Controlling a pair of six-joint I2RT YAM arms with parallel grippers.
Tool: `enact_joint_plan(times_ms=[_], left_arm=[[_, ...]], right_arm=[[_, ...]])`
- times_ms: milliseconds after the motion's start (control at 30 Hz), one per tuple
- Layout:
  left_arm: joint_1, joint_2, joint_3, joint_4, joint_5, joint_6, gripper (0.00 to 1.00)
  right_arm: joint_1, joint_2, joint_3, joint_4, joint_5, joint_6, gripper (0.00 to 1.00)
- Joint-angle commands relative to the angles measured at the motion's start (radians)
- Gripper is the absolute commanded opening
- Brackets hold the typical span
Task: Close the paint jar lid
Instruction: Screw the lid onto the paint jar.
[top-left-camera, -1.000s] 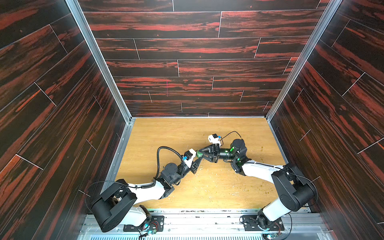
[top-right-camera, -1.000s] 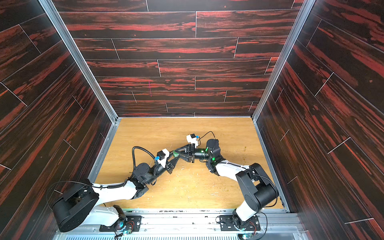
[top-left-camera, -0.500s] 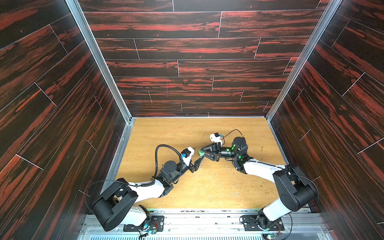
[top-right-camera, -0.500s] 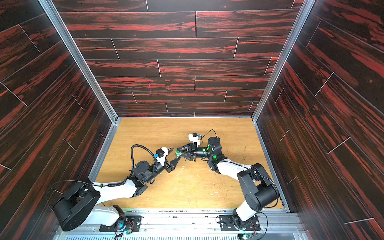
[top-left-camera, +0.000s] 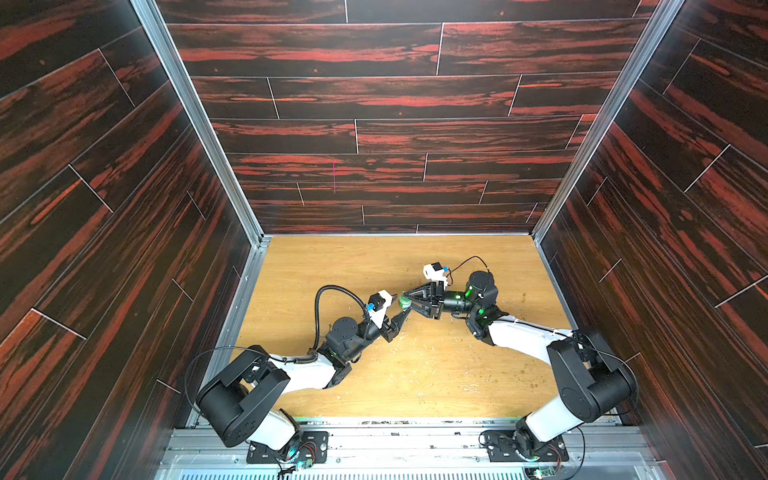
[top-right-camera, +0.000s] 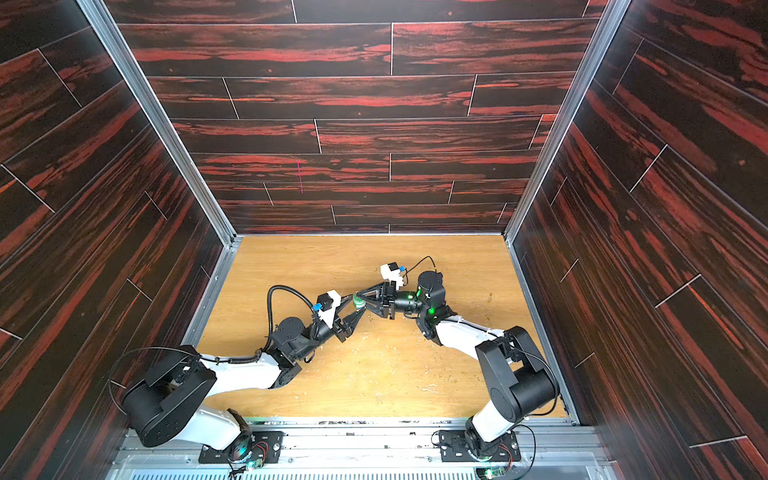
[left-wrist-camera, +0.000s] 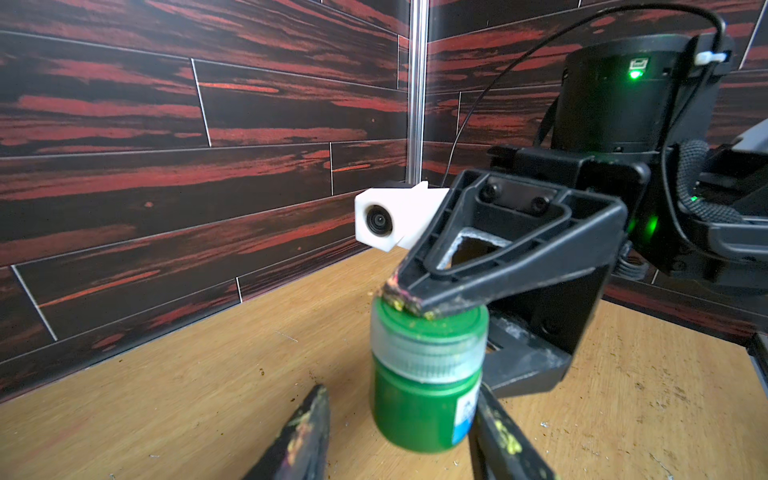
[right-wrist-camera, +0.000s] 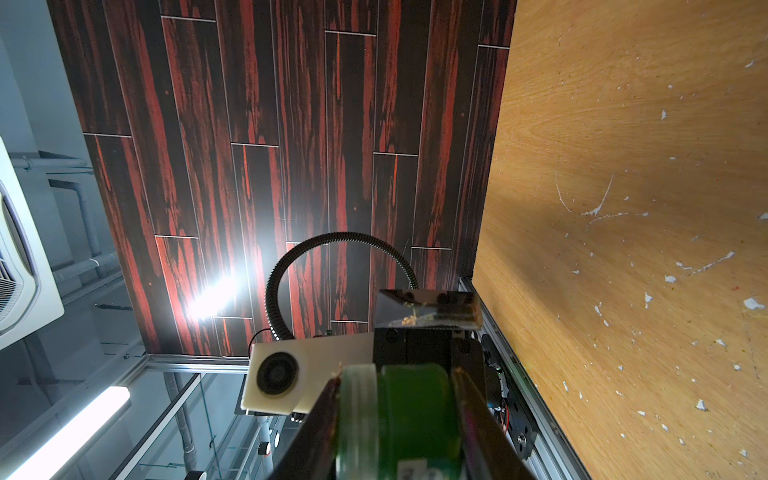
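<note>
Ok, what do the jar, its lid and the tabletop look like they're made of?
Jar: likely clear glossy plastic; green shows through, with a paper-looking label.
Lid: green top over a translucent ridged band, plastic by the look.
Tabletop: matte wood-grain board, scuffed and flecked; solid or laminate, cannot tell.

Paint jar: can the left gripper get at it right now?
Probably yes. The left gripper stands open with its fingers flanking the paint jar; the right gripper clamps it from lid to base, leaving its sides free.

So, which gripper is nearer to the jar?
Right. The right gripper clamps the jar, one finger on its lid, one at its base. The left gripper is open around the jar's lower body.
</note>
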Motion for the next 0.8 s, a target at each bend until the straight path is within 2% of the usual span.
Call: enact_joint_plan(times_ms=[0, 467, 767], left_arm=[[0.015, -0.015, 0.03, 0.04, -0.015, 0.002, 0.57], [0.015, -0.081, 0.031, -0.009, 0.028, -0.009, 0.58], [0.015, -0.067, 0.043, -0.026, 0.043, -0.014, 0.49]], right_arm=[[0.003, -0.016, 0.02, 0.018, -0.037, -0.007, 0.32], [0.002, -0.01, 0.022, 0.02, -0.04, -0.007, 0.32], [0.002, -0.013, 0.019, 0.041, -0.043, 0.007, 0.32]])
